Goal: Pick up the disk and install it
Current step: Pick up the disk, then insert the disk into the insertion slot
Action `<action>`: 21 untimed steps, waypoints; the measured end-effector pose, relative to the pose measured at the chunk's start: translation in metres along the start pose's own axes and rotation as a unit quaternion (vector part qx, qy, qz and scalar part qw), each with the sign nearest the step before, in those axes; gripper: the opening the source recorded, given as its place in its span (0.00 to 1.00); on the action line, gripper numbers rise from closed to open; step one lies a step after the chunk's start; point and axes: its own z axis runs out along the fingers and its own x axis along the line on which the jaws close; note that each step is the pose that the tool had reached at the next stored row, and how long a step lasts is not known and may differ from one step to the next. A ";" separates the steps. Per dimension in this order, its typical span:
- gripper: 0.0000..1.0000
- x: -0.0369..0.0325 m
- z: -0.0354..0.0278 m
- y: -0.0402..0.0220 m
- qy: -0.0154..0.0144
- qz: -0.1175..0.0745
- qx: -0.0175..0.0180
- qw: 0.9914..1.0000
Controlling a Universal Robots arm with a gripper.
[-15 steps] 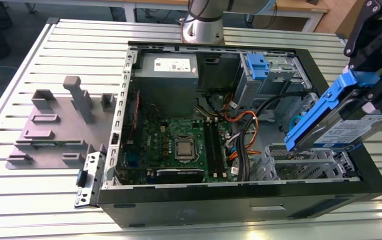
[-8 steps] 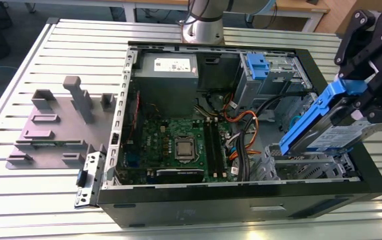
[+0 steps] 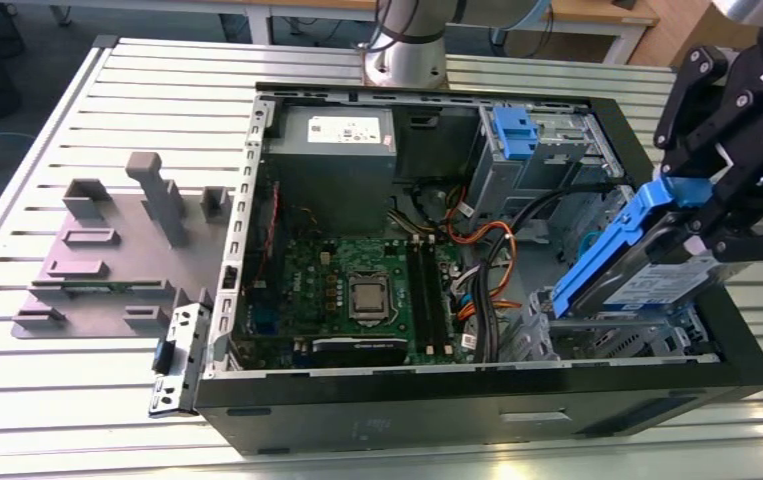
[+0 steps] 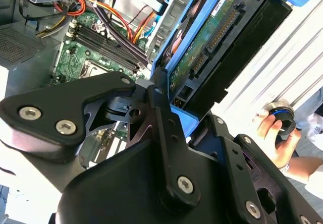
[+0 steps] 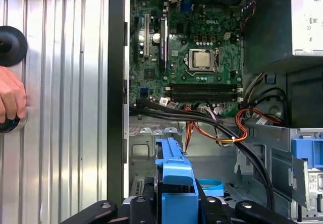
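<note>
The disk, a silver drive in a blue plastic bracket, hangs steeply tilted over the drive-bay corner of the open computer case, at the exterior view's right. My black gripper is shut on its upper end. In the second wrist view the disk shows its green circuit board and connector, with my gripper clamped on the blue bracket. In the first wrist view the bracket's blue edge sticks out from my gripper above the metal bay floor.
Inside the case lie the motherboard, a grey power-supply box, a blue-latched drive cage and orange and black cables. A grey fixture plate sits at the exterior view's left. A person's hand holds a black knob beside the case.
</note>
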 end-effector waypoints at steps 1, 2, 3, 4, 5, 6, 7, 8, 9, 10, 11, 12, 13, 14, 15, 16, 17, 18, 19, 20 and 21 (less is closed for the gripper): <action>0.37 -0.0009 0.0018 0.0000 0.000 0.000 0.000 1.000; 0.37 -0.0017 0.0025 0.0002 0.000 0.000 0.000 1.000; 0.37 -0.0018 0.0026 0.0003 0.000 0.000 0.000 1.000; 0.37 -0.0019 0.0025 0.0003 0.001 0.000 0.000 1.000; 0.37 -0.0019 0.0024 0.0003 0.001 0.000 0.000 1.000; 0.37 -0.0019 0.0023 0.0003 0.001 0.000 0.000 1.000; 0.37 -0.0019 0.0023 0.0003 0.001 0.000 0.000 1.000; 0.37 -0.0020 0.0023 0.0003 0.001 0.000 0.000 1.000; 0.37 -0.0020 0.0023 0.0003 0.001 0.000 0.000 1.000; 0.37 -0.0020 0.0023 0.0003 0.001 0.000 0.000 1.000; 0.37 -0.0020 0.0023 0.0003 0.001 0.000 0.000 1.000; 0.37 -0.0020 0.0023 0.0003 0.001 0.000 0.000 1.000; 0.37 -0.0020 0.0023 0.0003 0.001 0.000 0.000 1.000; 0.37 -0.0020 0.0023 0.0003 0.001 0.000 0.000 1.000; 0.37 -0.0020 0.0023 0.0003 0.001 0.000 0.000 1.000; 0.37 -0.0020 0.0023 0.0003 0.001 0.000 0.000 1.000; 0.37 -0.0020 0.0023 0.0003 0.001 0.000 0.000 1.000; 0.37 -0.0020 0.0029 0.0002 0.001 0.000 0.000 1.000; 0.37 -0.0019 0.0042 0.0002 0.001 0.000 0.000 1.000; 0.37 -0.0017 0.0059 0.0002 0.001 0.000 0.000 1.000; 0.37 -0.0016 0.0074 0.0002 0.002 0.000 0.000 1.000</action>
